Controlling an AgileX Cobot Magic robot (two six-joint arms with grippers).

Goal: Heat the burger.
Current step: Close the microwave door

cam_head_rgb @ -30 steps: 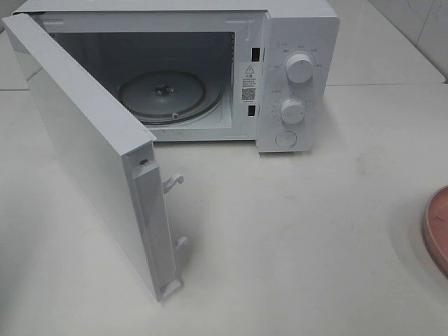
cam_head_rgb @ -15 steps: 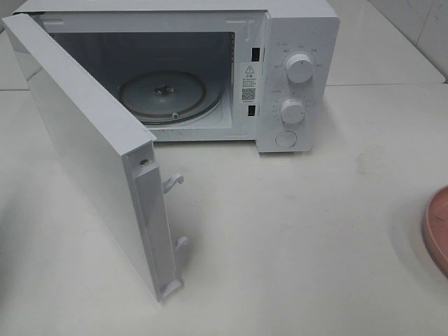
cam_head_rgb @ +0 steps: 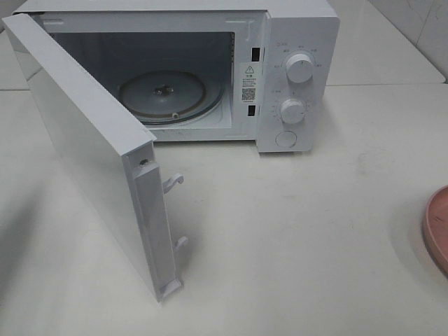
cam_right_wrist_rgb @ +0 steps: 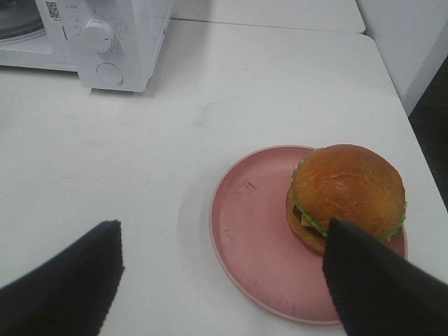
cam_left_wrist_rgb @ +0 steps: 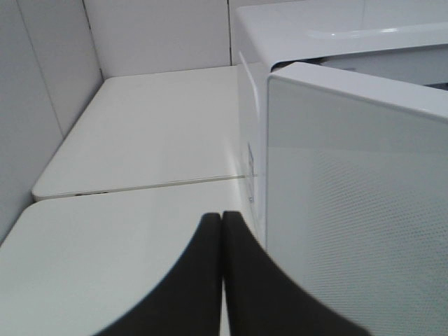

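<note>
The right gripper (cam_right_wrist_rgb: pixel 222 269), its two black fingers (cam_right_wrist_rgb: pixel 59 283) spread wide and holding nothing, hangs over the near edge of a round pink plate (cam_right_wrist_rgb: pixel 252 231) on the white tabletop (cam_right_wrist_rgb: pixel 210 105). The tall burger (cam_right_wrist_rgb: pixel 347 196), with its glossy golden-brown bun, green lettuce frill and dark patty, sits on the right part of that plate, just beside the gripper's right-hand finger; whether the two touch cannot be told. Neither gripper appears in the high view, where only a sliver of the plate (cam_head_rgb: pixel 437 227) shows at the right edge, the burger itself out of frame.

The left gripper (cam_left_wrist_rgb: pixel 222 273) has its dark fingers pressed together, nothing between them, and sits just left of the outer face of the open white microwave door (cam_left_wrist_rgb: pixel 357 210).

Farther back, the white box-shaped microwave (cam_head_rgb: pixel 301 42) stands at the far side of the table, its door (cam_head_rgb: pixel 91 154) swung wide toward the near left. The round glass turntable (cam_head_rgb: pixel 168 94) lies bare inside the cavity. Two white dials (cam_head_rgb: pixel 299 68) and a round button sit on the panel at the right.

Compared with a second ago, the sliver of plate is unchanged at the frame edge, and a faint shadow spreads over the table at the near left; microwave and door are unmoved.
</note>
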